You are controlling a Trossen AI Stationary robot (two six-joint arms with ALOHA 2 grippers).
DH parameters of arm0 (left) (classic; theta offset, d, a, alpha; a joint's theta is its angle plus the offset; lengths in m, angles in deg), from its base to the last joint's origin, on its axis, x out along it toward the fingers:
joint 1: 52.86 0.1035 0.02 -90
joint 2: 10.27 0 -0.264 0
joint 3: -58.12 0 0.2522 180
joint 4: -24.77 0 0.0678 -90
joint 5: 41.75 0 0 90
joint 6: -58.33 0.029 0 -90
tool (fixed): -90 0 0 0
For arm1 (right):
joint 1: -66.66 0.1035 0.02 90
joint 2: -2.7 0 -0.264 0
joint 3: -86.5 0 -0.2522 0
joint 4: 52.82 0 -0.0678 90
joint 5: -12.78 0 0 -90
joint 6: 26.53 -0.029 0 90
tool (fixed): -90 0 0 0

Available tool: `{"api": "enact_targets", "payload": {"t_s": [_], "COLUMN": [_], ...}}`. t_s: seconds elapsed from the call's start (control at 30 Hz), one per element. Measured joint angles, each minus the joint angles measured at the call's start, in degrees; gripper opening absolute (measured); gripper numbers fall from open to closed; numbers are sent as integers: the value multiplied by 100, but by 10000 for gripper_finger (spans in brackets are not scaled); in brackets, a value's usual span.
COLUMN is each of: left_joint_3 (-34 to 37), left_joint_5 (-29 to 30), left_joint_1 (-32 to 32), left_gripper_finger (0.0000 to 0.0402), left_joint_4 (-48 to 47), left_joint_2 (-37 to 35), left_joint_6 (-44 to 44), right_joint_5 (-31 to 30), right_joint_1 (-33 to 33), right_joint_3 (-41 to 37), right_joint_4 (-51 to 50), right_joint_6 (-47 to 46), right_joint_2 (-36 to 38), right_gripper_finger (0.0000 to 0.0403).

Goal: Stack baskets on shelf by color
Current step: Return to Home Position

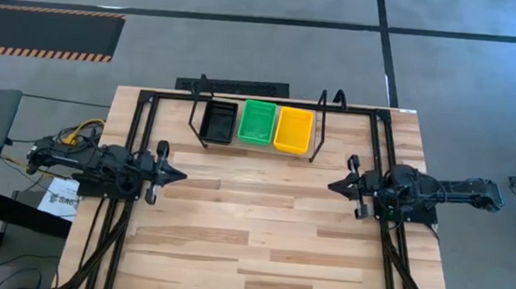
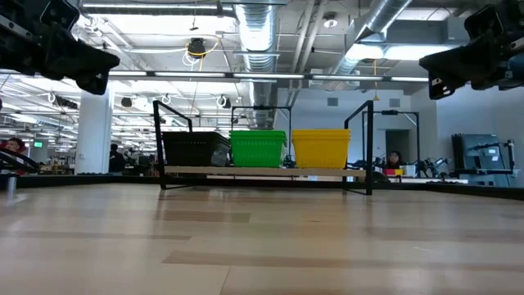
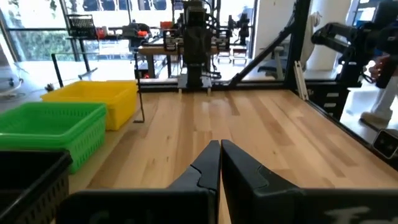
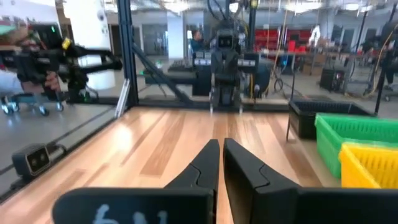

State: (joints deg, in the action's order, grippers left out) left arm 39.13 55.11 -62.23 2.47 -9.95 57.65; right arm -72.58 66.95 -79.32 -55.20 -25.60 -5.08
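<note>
A black basket stack (image 1: pixel 219 121), a green one (image 1: pixel 258 122) and a yellow one (image 1: pixel 294 129) stand side by side on the shelf (image 1: pixel 321 131) at the table's far edge; the low view shows them on its plank (image 2: pixel 262 171). My left gripper (image 1: pixel 181 175) hovers at the table's left side, shut, pointing right. My right gripper (image 1: pixel 332 184) hovers at the right side, slightly open, pointing left. Both are well short of the shelf and hold nothing. The wrist views show the fingertips (image 3: pixel 220 147) (image 4: pixel 221 144).
Bare wooden tabletop (image 1: pixel 259 238) lies between the two grippers and toward the near edge. A black metal frame (image 1: pixel 139 115) runs along the table's left, right and far sides. The shelf's upright wire loops (image 2: pixel 366 139) stand at both ends.
</note>
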Motion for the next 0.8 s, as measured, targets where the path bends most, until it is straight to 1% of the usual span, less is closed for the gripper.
{"api": "enact_targets", "payload": {"t_s": [0.27,0.5,0.7,0.8], "left_joint_3": [-35,-37,-39,-39], "left_joint_5": [-4,-4,-4,-3], "left_joint_1": [0,0,0,0], "left_gripper_finger": [0,0,0,0], "left_joint_4": [-633,-663,-684,-686], "left_joint_2": [2,4,4,4], "left_joint_6": [-420,-448,-491,-447], "right_joint_5": [-11,-33,-437,-481], "right_joint_1": [0,0,-11,-11], "right_joint_3": [-2,-7,9,20], "right_joint_4": [-494,-904,-906,-910], "right_joint_6": [3,7,-495,-582], "right_joint_2": [-6,-6,-6,-6], "right_gripper_finger": [43,43,43,43]}}
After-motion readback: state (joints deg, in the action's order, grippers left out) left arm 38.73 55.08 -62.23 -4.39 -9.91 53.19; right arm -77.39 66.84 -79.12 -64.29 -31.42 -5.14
